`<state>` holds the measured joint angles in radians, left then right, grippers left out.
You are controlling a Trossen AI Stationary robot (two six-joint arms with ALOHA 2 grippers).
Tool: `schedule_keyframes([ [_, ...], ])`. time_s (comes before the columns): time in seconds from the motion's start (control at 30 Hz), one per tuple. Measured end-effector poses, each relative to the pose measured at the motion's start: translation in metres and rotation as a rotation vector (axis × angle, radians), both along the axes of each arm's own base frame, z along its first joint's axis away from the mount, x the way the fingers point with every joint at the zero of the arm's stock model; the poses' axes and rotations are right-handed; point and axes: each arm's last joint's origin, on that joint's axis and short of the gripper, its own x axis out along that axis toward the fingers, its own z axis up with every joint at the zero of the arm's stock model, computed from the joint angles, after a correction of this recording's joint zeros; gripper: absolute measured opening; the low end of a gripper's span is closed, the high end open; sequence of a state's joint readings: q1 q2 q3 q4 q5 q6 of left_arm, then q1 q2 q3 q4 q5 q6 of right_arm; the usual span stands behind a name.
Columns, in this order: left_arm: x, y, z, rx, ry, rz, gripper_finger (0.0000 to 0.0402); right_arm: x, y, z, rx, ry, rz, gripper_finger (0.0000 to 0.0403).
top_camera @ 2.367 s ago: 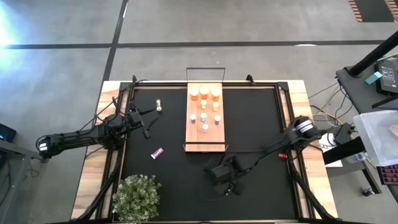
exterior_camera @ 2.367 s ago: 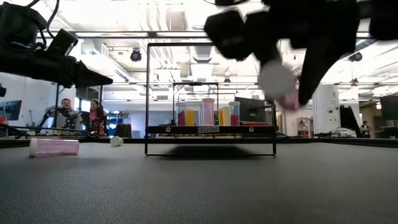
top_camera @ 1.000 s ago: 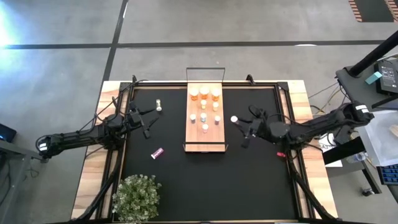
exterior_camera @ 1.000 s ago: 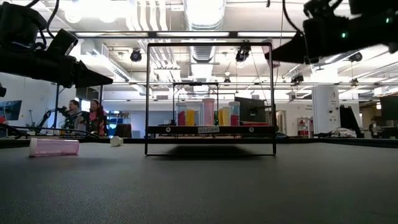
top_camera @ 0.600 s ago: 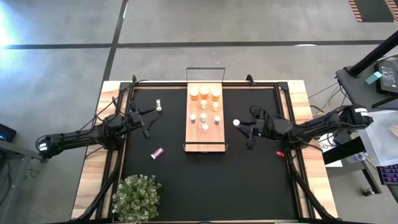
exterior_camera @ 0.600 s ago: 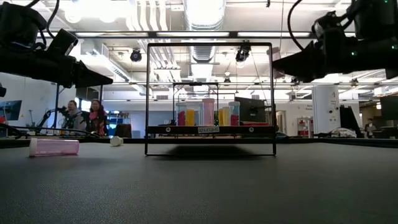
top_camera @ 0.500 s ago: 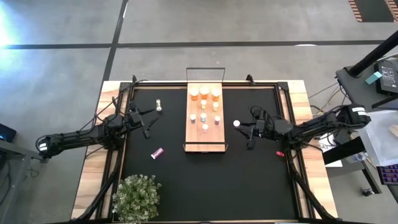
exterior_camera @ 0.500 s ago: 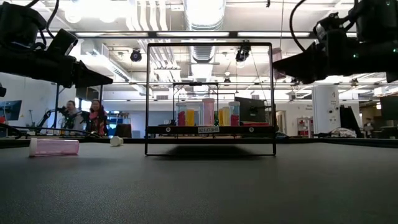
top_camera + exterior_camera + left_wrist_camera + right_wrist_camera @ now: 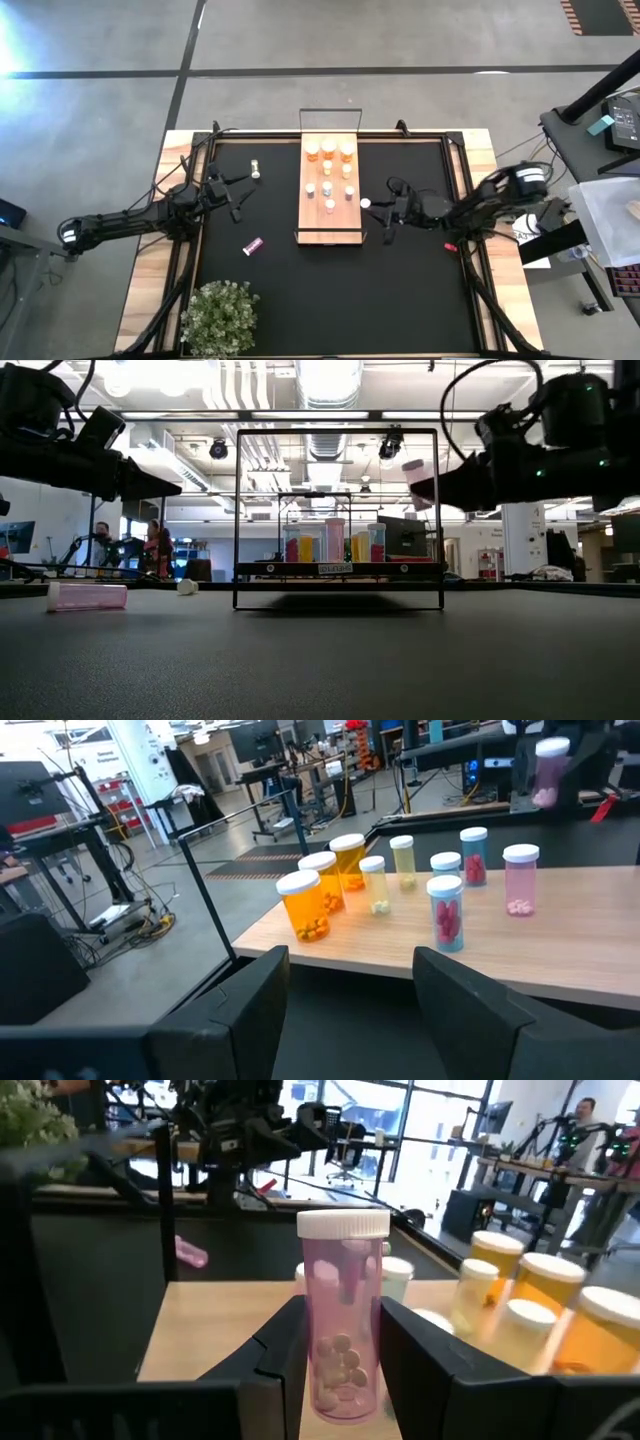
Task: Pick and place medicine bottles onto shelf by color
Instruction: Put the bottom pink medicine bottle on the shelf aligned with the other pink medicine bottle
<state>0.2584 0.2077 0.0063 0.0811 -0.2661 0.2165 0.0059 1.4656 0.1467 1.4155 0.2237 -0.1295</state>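
The light-wood shelf (image 9: 312, 225) lies mid-table with several medicine bottles standing on it: amber ones (image 9: 329, 150) at its far end, slim pink and pale ones (image 9: 445, 910) nearer. My right gripper (image 9: 383, 208) is shut on a pink white-capped bottle (image 9: 343, 1315) just off the shelf's right long edge, above the mat. One pink bottle (image 9: 252, 245) lies on its side on the mat at the left. A pale one (image 9: 256, 168) lies on its side far left. My left gripper (image 9: 350, 1010) waits open at the table's left, pointing at the shelf. My right gripper pinches the pink bottle's lower body (image 9: 325, 1360) between its two fingers (image 9: 285, 1345), one on each side. The fingers lie level, coming from the table's right side. The bottle stands upright, cap (image 9: 366, 202) up, lifted clear of mat and shelf.
A potted plant (image 9: 220, 315) stands at the near left corner. A small red bit (image 9: 451, 246) lies by the right rail. Thin black wire frames (image 9: 338, 430) rise at the shelf's ends. People stand in the room beyond the table.
My right gripper has come down and moved toward the shelf's right edge, carrying the pink bottle upright; its arm has folded back at the elbow.
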Motion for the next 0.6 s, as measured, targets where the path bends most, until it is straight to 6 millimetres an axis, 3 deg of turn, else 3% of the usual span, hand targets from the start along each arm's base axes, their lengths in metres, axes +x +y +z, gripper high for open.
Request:
schedule_keyframes([
  [0.3,0.000,0.000,0.000,0.000,0.001,0.000,0.0199,0.014,0.001,-0.027,0.006,0.053,0.120,0.0100],
  [0.6,0.000,0.000,0.000,-0.001,0.001,0.000,0.0199,0.034,-0.007,-0.036,0.011,0.063,0.125,0.0100],
])
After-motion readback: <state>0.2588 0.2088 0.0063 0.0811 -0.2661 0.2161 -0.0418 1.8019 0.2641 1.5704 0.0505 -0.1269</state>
